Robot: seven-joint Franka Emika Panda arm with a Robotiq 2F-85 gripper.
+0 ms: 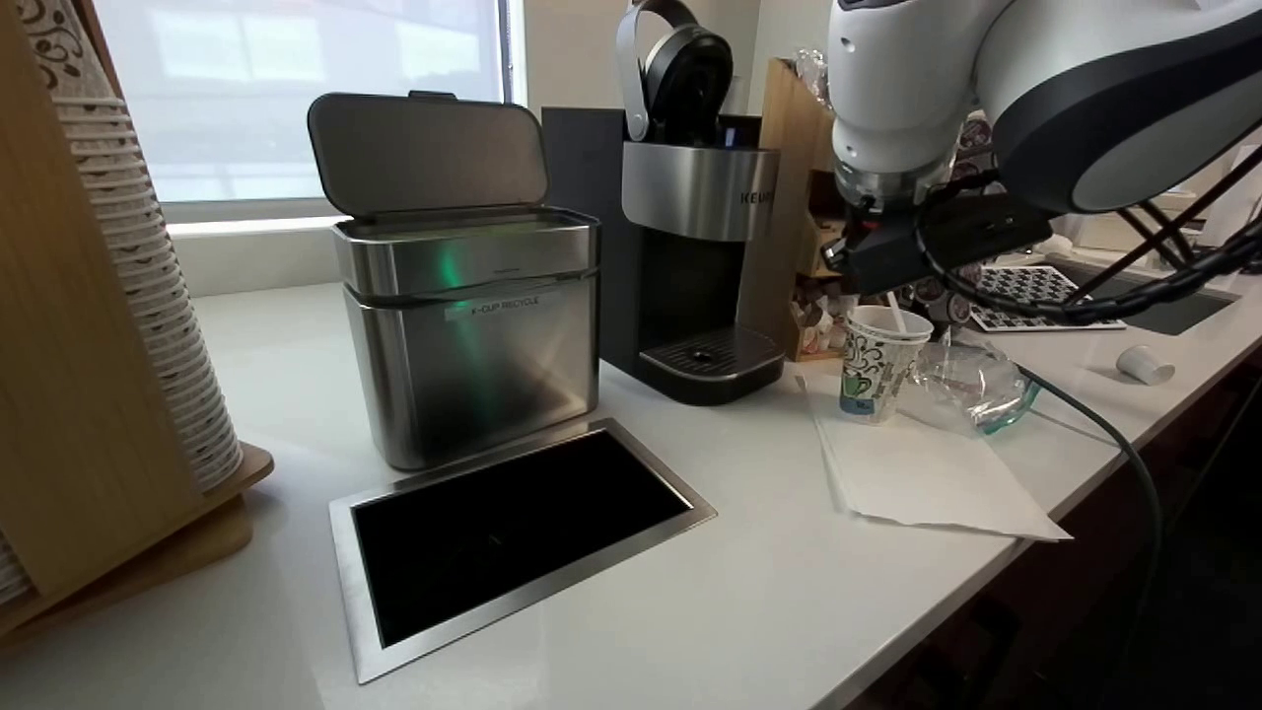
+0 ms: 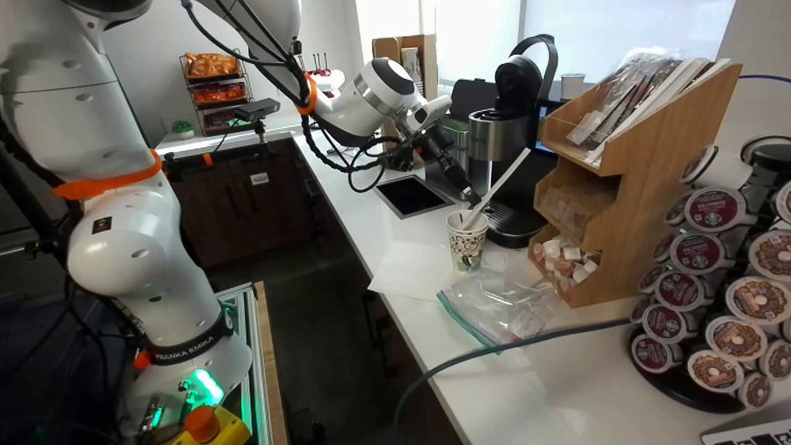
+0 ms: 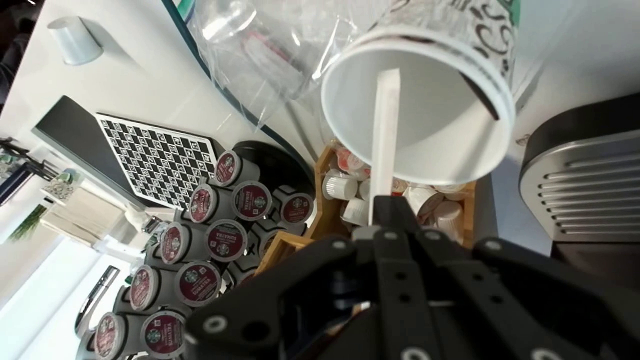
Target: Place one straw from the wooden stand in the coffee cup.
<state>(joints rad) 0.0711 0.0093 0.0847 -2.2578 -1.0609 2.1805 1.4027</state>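
The coffee cup, white paper with a printed pattern, stands upright on the counter [image 1: 873, 380], [image 2: 468, 250]; the wrist view looks into its mouth [image 3: 435, 115]. A white straw [image 2: 503, 176] leans steeply tilted with its lower end inside the cup, also seen in the wrist view [image 3: 385, 135]. Most of it is above the rim. My gripper [image 2: 473, 196] is just above the cup's rim, its fingers together at the straw [image 3: 392, 215]; the fingertips hide part of it. The wooden stand [image 2: 655, 185] holds wrapped straws and sticks in its top compartment, creamers at the bottom.
The coffee machine [image 2: 503, 136] stands close behind the cup. A clear plastic bag [image 2: 494, 303] and a paper sheet [image 2: 408, 272] lie beside it. A hose [image 2: 525, 343] crosses the counter. A pod carousel [image 2: 698, 259] and a steel bin [image 1: 483, 375] stand farther off.
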